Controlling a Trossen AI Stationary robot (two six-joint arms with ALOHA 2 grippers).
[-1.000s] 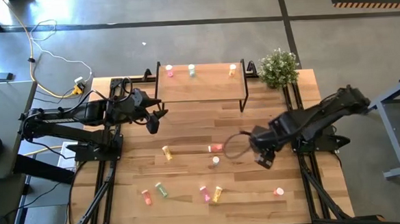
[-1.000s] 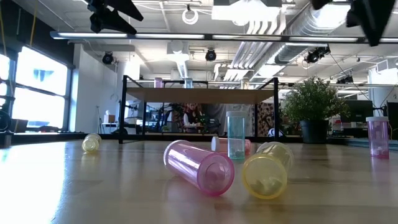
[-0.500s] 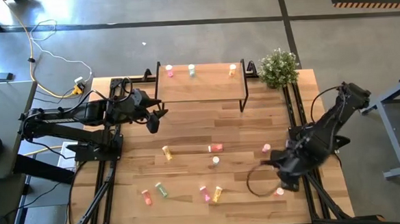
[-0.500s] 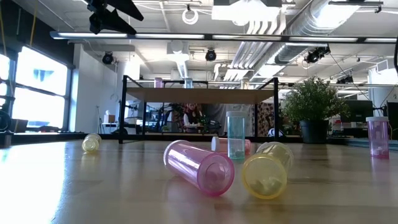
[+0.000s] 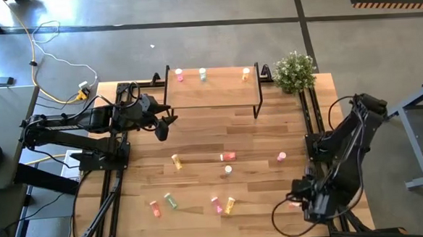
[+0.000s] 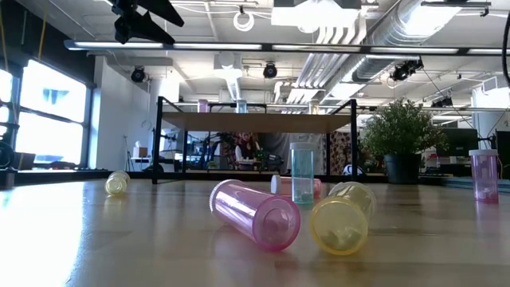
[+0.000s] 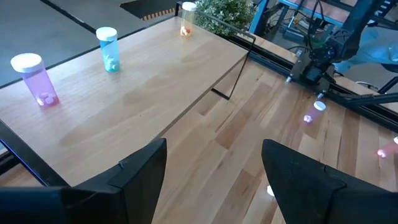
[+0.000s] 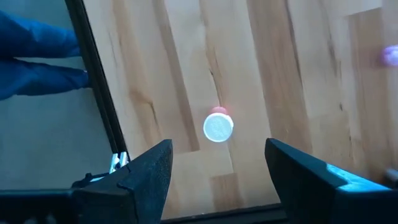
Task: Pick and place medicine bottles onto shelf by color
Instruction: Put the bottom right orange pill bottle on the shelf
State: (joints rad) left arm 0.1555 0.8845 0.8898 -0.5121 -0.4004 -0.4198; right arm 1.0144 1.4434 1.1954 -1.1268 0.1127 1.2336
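The shelf (image 5: 211,89) stands at the table's far edge, with a pink bottle (image 7: 34,78), a teal bottle (image 7: 109,48) and an orange bottle (image 7: 186,11) upright on it. Several more bottles lie or stand on the tabletop: yellow (image 5: 176,161), red (image 5: 228,156), pink (image 5: 281,157), green (image 5: 171,201). My right gripper (image 5: 303,199) hangs open at the near right corner, pointing down over an upright white-capped reddish bottle (image 8: 218,127), without touching it. My left gripper (image 5: 163,130) waits open beside the shelf's left end.
A potted plant (image 5: 294,70) stands at the far right corner. Black rails (image 5: 309,120) run along both sides of the table. In the low view a pink bottle (image 6: 255,214) and a yellow bottle (image 6: 343,217) lie on their sides up front. A loose cable loops by my right arm (image 5: 282,213).
My right gripper has swung from the middle of the table toward the near right corner and now hangs over the upright bottle there. An upright pink bottle shows where the gripper was. The left arm has kept still.
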